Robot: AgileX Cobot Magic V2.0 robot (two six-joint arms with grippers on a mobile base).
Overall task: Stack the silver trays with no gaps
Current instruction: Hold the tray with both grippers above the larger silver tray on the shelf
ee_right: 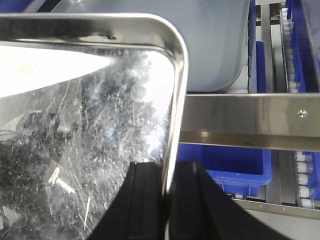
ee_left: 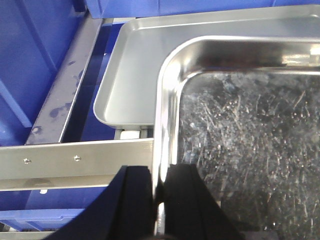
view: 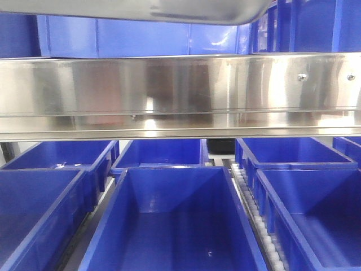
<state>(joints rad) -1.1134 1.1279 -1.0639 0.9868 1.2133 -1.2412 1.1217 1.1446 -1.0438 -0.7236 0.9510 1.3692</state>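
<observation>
No readable text, label, brand, number or sign in any view. Shiny rectangular stainless-steel tray (ee_left: 240,150), rim pinched between fingers of left gripper (ee_left: 159,174) and right gripper (ee_right: 167,169): scratched bare metal only. Long brushed-steel rail (view: 180,93) with rivets, below and beside grippers: unmarked. Deep blue plastic bins (view: 169,226): plain walls.

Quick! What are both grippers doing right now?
Left gripper: closed on the rim of the upper silver tray.
Right gripper: closed on that same tray's rim.
</observation>
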